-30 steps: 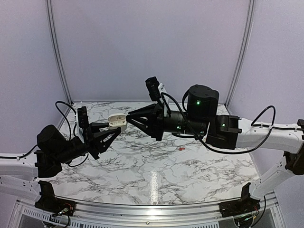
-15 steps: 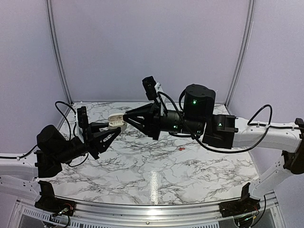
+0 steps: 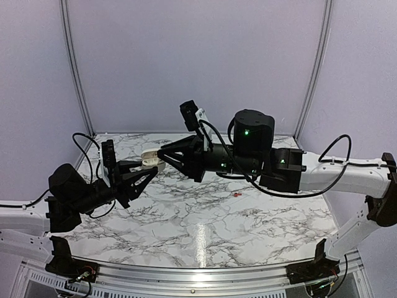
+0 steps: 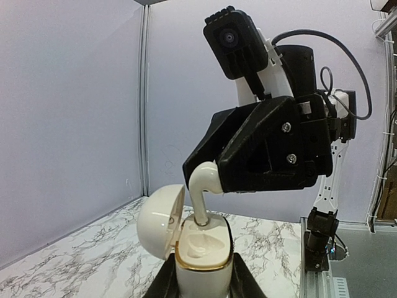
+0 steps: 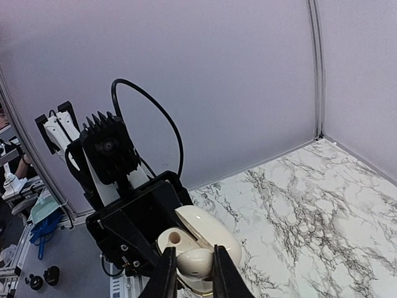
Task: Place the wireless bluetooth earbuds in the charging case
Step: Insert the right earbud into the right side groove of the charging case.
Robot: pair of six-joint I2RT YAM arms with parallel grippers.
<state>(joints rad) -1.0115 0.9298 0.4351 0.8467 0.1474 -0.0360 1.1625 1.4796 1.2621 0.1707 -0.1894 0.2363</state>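
My left gripper (image 4: 203, 284) is shut on a white charging case (image 4: 200, 264) with a gold rim, held upright above the table, its lid (image 4: 158, 218) hinged open to the back. My right gripper (image 5: 194, 272) is shut on a white earbud (image 5: 195, 261). From the left wrist view the earbud (image 4: 203, 186) hangs stem-down, and the stem's tip sits in the case's far socket. The near socket shows empty. In the top view the right gripper (image 3: 162, 154) meets the case (image 3: 149, 159) on its right side. A tiny red speck lies on the marble.
The marble table (image 3: 205, 217) is bounded by lilac walls at the back and sides. A metal rail (image 3: 198, 273) runs along the near edge. Cables loop off both arms.
My right arm has moved slightly leftward and brought the white earbud farther over the case, stem into the socket. The left arm and case have stayed still.
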